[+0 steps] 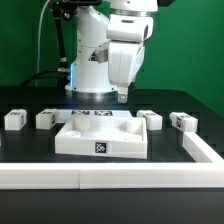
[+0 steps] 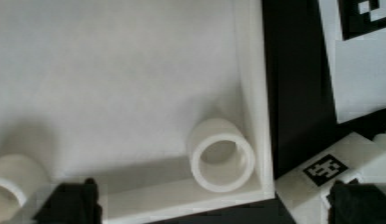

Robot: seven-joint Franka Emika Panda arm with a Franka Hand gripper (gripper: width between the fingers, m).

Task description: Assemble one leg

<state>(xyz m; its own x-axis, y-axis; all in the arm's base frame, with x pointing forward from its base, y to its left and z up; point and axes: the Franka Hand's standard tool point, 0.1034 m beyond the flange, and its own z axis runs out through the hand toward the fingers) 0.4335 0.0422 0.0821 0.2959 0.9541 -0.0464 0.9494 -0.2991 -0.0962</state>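
Observation:
Several small white legs with marker tags stand in a row on the black table: two at the exterior view's left [image 1: 14, 119] [image 1: 45, 119] and two at its right [image 1: 148, 118] [image 1: 181, 122]. The large white square tray-like piece [image 1: 75, 143] lies in the middle. My gripper [image 1: 124, 96] hangs above the tray's far right corner, open and empty. In the wrist view my gripper [image 2: 211, 208] has its dark fingertips [image 2: 69, 200] wide apart over the tray's corner [image 2: 137, 70], which has a round socket [image 2: 218, 160]. One leg [image 2: 336, 163] lies just outside the rim.
A long white L-shaped rail [image 1: 110, 176] runs along the table's front and up the exterior view's right side. The marker board [image 1: 88, 114] lies behind the tray, and one of its tags shows in the wrist view [image 2: 359, 20]. The robot base stands at the back.

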